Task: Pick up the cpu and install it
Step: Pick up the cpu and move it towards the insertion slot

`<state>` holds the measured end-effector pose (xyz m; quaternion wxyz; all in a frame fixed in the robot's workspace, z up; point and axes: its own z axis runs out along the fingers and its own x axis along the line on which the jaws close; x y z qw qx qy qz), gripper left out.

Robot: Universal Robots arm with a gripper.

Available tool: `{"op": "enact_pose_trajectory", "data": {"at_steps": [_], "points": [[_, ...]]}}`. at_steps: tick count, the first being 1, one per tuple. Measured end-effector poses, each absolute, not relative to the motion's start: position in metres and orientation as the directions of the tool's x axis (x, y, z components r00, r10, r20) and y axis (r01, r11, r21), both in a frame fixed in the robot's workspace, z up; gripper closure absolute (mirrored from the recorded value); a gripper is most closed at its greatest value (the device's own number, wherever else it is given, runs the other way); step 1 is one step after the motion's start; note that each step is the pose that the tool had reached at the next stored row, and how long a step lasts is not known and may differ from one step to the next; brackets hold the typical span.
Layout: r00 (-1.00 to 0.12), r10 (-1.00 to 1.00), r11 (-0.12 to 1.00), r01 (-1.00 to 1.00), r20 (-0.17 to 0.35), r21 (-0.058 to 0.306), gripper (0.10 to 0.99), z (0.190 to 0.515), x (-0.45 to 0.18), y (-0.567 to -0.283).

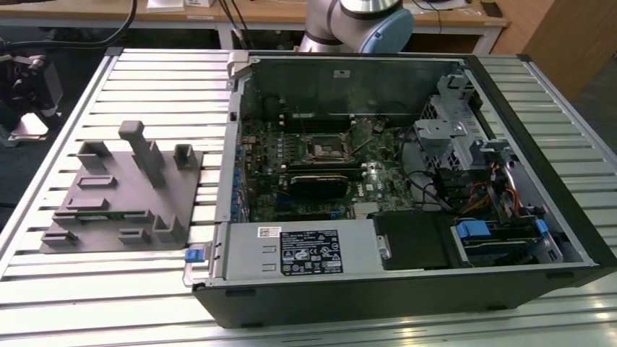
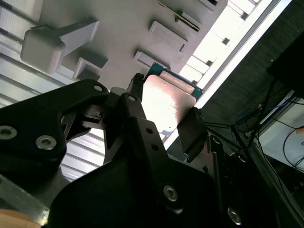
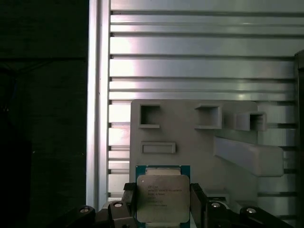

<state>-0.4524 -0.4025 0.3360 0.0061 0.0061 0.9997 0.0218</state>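
Silvery-topped cpu, up in the air, clamped by the gripper on opposite sides: probably light, rigid, slick, underside fragile.

My arm is cut off at twelve o'clock in the exterior view; in the second wrist view my fingers cover part of the cpu.

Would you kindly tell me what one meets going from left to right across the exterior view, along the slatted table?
grey plastic holder → black CPU socket on the motherboard → metal drive cage → computer case's right wall
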Motion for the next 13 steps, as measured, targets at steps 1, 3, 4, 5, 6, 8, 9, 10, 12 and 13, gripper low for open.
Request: {"op": "enact_pose_trajectory", "data": {"at_steps": [1, 3, 4, 5, 6, 8, 9, 10, 12, 13], "points": [[-1.000, 0.012, 0.999, 0.012, -0.012, 0.044, 0.545, 0.337, -0.452, -0.402], [-1.000, 0.012, 0.999, 0.012, -0.012, 0.044, 0.545, 0.339, -0.452, -0.402], [-1.000, 0.012, 0.999, 0.012, -0.012, 0.044, 0.545, 0.340, -0.452, -0.402], [-1.000, 0.012, 0.999, 0.012, -0.012, 0.044, 0.545, 0.341, -0.452, -0.402], [-1.000, 0.012, 0.999, 0.012, -0.012, 0.044, 0.545, 0.343, -0.452, -0.402], [-1.000, 0.012, 0.999, 0.012, -0.012, 0.044, 0.545, 0.345, -0.452, -0.402], [-1.000, 0.012, 0.999, 0.012, -0.012, 0.044, 0.545, 0.346, -0.452, -0.401], [-1.000, 0.012, 0.999, 0.012, -0.012, 0.044, 0.545, 0.347, -0.452, -0.401], [-1.000, 0.012, 0.999, 0.012, -0.012, 0.044, 0.545, 0.349, -0.452, -0.401], [-1.000, 0.012, 0.999, 0.012, -0.012, 0.044, 0.545, 0.350, -0.452, -0.401]]}}
